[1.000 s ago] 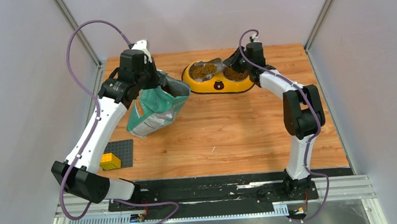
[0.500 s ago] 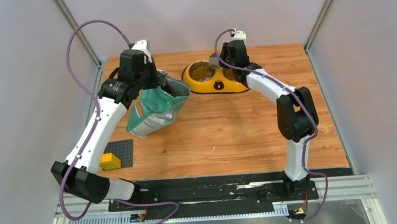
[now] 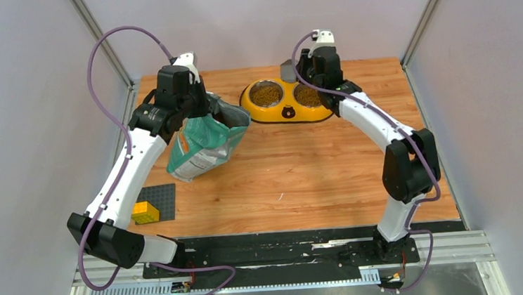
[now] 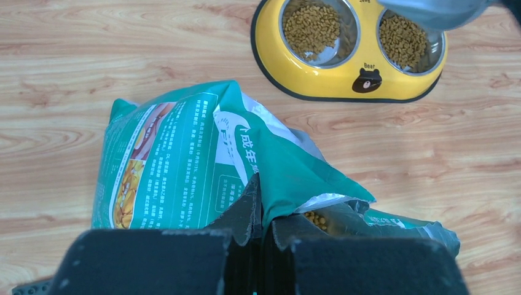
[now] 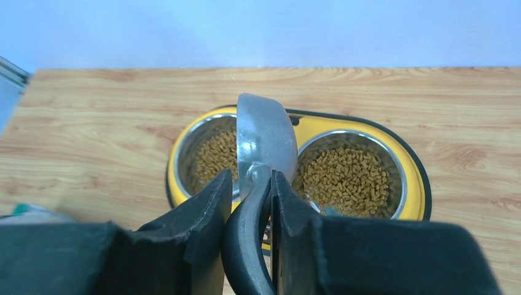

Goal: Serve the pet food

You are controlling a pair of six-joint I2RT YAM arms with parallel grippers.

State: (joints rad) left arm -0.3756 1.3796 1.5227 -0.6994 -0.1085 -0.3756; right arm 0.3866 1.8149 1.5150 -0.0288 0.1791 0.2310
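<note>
Brown pet food (image 5: pixel 347 178) fills both steel bowls of the yellow double feeder (image 3: pixel 288 112), seen also in the left wrist view (image 4: pixel 312 26). A little kibble shows inside the open teal pouch (image 4: pixel 317 219). My left gripper (image 4: pixel 263 209) is shut on the top edge of the teal pouch (image 3: pixel 201 146) and holds it upright. My right gripper (image 5: pixel 252 184) is shut on the black handle of the grey scoop (image 5: pixel 264 138), which hangs above the feeder between the two bowls with its underside toward the camera. In the top view the scoop (image 3: pixel 288 70) is behind the feeder.
A dark grey baseplate (image 3: pixel 164 196) with a yellow brick (image 3: pixel 145 212) lies at the front left of the wooden table. Grey walls close in the back and both sides.
My right gripper has lifted the scoop out of the bowls and drawn it back and up behind the feeder. The left arm and the pouch have not moved.
</note>
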